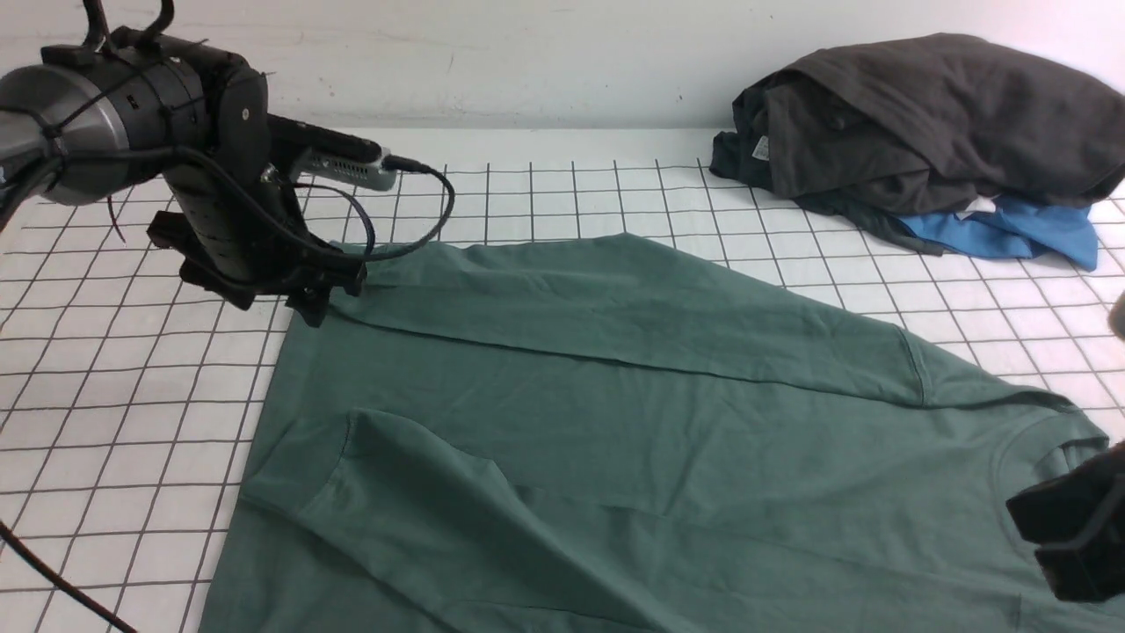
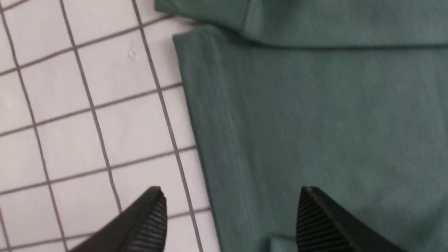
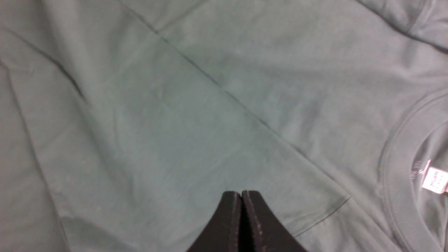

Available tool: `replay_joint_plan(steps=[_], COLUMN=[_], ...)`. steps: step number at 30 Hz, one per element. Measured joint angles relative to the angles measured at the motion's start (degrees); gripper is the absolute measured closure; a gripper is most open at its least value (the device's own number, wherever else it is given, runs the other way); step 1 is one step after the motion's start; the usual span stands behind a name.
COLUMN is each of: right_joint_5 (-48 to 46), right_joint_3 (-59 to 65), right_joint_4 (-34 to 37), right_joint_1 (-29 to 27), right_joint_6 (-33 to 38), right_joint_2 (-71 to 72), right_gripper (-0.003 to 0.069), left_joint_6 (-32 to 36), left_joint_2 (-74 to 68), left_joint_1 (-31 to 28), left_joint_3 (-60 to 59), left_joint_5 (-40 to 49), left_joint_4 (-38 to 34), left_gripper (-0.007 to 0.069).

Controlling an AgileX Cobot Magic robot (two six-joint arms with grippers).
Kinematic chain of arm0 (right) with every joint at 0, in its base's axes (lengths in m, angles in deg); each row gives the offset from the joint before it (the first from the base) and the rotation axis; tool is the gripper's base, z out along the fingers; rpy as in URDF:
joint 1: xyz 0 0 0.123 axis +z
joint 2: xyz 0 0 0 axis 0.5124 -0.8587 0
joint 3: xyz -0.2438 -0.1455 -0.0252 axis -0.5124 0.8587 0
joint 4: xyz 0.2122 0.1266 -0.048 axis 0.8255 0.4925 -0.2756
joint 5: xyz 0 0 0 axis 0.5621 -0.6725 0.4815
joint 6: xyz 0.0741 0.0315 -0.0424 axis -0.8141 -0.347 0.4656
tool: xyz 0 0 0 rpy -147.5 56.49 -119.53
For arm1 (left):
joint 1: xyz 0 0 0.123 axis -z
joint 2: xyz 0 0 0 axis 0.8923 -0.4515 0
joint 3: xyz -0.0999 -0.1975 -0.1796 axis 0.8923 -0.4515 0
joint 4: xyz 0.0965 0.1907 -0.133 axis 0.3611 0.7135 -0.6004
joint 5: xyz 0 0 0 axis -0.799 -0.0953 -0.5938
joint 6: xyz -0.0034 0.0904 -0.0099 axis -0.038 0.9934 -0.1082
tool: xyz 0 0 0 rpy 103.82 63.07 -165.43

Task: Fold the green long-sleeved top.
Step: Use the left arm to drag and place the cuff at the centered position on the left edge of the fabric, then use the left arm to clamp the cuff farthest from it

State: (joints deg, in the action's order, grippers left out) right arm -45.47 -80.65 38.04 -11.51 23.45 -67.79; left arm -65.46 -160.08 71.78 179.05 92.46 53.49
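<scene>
Left fingers: the two ribbed fingers (image 2: 150,220) are spread wide with nothing between them, one over bare table and one over cloth.
Left gripper (image 2: 231,204): straddles the hem edge (image 2: 196,122) at the far left corner of the garment. Its height above the cloth cannot be told.
Right gripper (image 3: 241,210): the fingers are pressed flat together with no cloth visible between them. It sits above the chest panel at the near right, just beside the ribbed collar (image 3: 395,168) and the white neck label (image 3: 434,180).
Green long-sleeved top (image 1: 598,422): spread flat across the middle and near part of the table, hem to the left and collar to the right.
Far sleeve (image 1: 615,299): laid in over the body, with its cuff (image 2: 210,10) close to the left gripper.
Near sleeve (image 1: 422,492): also laid in over the body, with soft creases.
Step in hand (judged): the sleeves are already folded in and the body fold has not begun. The left arm appears to be lining up on the far hem corner.
Next move (judged): lower the left gripper and pinch every layer at the hem corner, since a shallow bite could lift only the top layer. The right gripper would have to part before it could take any cloth.
Table (image 1: 132,369): white with a grey grid, bare at the left and far side.
Far right corner: a heap of dark garments (image 1: 923,123) lies over a blue garment (image 1: 1011,229), well apart from the top.
Wall (image 1: 527,61): plain and pale, directly behind the table.
</scene>
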Motion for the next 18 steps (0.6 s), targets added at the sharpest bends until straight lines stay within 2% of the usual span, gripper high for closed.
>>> replay_joint_plan(steps=[9, 18], right_joint_5=[-1.21, -2.01], right_joint_3=[-0.40, -0.40], right_joint_4=[0.62, 0.79], right_joint_1=[0.00, 0.00], right_joint_6=[-0.99, -0.99], right_joint_2=[-2.35, -2.35], right_gripper=[0.0673, 0.0673], left_joint_6=[0.00, -0.54], left_joint_2=[-14.13, -21.61], left_joint_1=[-3.00, -4.92], left_joint_3=[14.09, 23.55], left_joint_5=[-2.81, -2.81], left_joint_4=[-3.07, -3.83], left_gripper=[0.0167, 0.0167])
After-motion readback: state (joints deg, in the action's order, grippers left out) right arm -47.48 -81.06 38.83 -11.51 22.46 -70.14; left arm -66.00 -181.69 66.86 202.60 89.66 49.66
